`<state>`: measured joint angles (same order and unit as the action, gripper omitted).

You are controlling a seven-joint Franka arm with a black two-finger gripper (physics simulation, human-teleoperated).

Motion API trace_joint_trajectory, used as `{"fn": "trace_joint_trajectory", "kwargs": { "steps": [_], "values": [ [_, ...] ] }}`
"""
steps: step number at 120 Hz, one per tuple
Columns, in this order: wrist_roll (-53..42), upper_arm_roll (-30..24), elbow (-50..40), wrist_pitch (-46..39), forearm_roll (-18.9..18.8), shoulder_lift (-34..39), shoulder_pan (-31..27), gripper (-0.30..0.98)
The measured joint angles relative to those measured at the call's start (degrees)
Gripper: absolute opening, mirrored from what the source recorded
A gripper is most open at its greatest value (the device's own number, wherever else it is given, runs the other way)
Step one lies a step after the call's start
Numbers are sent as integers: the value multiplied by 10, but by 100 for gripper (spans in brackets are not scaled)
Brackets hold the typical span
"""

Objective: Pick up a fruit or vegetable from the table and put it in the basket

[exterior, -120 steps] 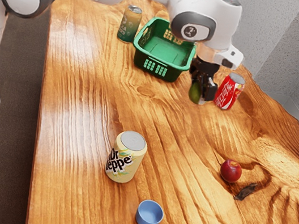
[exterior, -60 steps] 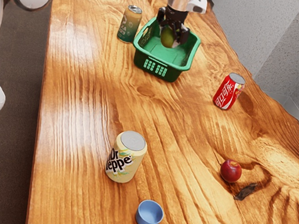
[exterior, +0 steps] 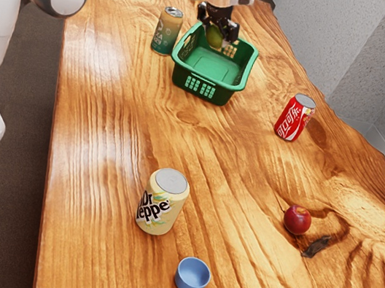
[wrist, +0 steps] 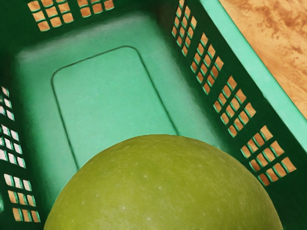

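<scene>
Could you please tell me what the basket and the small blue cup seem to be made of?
The basket looks like glossy moulded plastic, given its grid-cut walls. The cup has a smooth, even surface: perhaps glazed ceramic, possibly plastic.

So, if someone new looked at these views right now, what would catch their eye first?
Probably the green fruit, looming large in the wrist view, held by my gripper above the floor of the green basket. Next, I'd guess, the bright red can, standing on the table toward the exterior view's right, and the pale yellow can nearer the camera, beyond the small blue cup.
</scene>
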<state>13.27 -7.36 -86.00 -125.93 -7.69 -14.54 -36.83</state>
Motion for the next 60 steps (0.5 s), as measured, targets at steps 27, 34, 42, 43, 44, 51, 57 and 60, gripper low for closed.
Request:
{"fn": "trace_joint_trajectory", "kwargs": {
  "steps": [27,34,42,43,44,51,57,60],
  "values": [
    [2,19,18,-38,8,-43,1,41],
    [3,20,20,-45,10,-47,-3,41],
    [3,24,21,-51,12,-50,-5,41],
    [4,25,21,-52,12,-50,-5,41],
    [4,25,21,-53,13,-51,-5,41],
    [4,26,23,-56,14,-57,-5,42],
    [4,27,30,-59,15,-65,-3,41],
    [4,27,33,-61,15,-69,-2,41]
  ]
}}
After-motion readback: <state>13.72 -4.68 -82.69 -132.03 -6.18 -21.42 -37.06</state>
